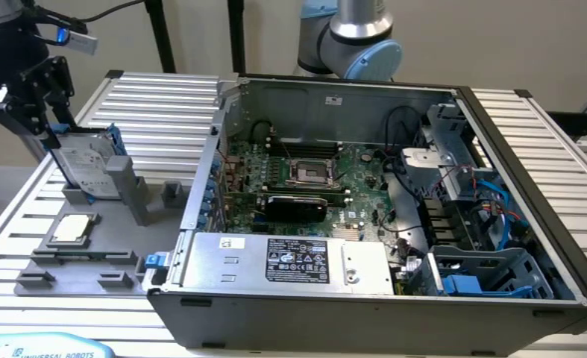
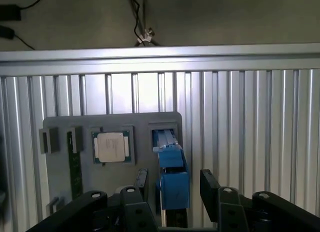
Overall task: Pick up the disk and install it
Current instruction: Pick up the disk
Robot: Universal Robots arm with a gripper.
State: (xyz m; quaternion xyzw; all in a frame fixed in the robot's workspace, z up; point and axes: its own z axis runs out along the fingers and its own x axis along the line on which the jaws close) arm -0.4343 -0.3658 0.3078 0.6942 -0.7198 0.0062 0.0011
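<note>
The disk [image 1: 82, 168], silver-grey with a white label and a bright blue carrier, stands on edge in a slot of the grey fixture [image 1: 79, 261] at the exterior view's left. My gripper [image 1: 52, 128] hangs just above its top edge, pointing straight down. In the wrist view the blue carrier edge of the disk [image 2: 172, 179] runs between my two black fingers [image 2: 142, 182], with a gap on each side. The gripper [image 2: 173, 181] is open and straddles the disk without touching it.
A small square silver chip [image 2: 112, 146] lies in a pocket of the fixture beside the disk. The open computer case [image 1: 532, 216] stands to the exterior view's right, holding a motherboard [image 1: 303, 175], a grey power supply box [image 1: 283, 261] and a blue-grey drive bay [image 1: 487, 276]. A ribbed aluminium table [image 1: 164, 112] lies underneath.
</note>
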